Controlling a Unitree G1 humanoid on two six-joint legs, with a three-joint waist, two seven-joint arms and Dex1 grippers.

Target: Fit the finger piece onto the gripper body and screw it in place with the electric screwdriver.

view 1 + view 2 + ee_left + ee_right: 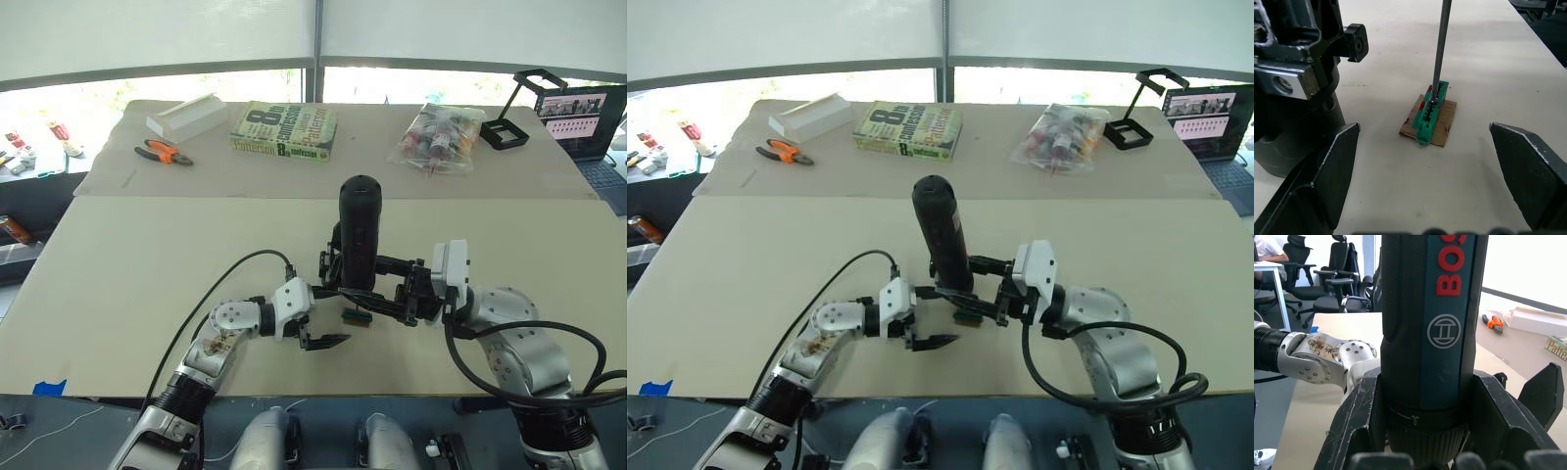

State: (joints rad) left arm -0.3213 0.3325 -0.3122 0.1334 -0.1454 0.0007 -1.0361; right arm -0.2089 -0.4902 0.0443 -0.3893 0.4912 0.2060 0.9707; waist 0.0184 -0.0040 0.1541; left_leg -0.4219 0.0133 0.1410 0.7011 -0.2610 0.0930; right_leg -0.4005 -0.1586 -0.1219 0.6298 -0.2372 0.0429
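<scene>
Right wrist view: right gripper (1422,431) clamps electric screwdriver (1432,323) low on its barrel; likely top-heavy. Left gripper (1425,169) gapes empty.

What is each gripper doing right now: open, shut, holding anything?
Left gripper: open, fingers spread, holding nothing.
Right gripper: shut on the electric screwdriver, held upright with its bit on the green block.

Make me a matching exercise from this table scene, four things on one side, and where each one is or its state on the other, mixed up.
Things:
1. screwdriver
2. left gripper
3. pliers
4. green block

States or places:
A. on a brown card, under the metal bit
B. open, holding nothing
C. upright in the right gripper
D. far left of the table, near a white box

Pairs: 1-C, 2-B, 3-D, 4-A
</scene>
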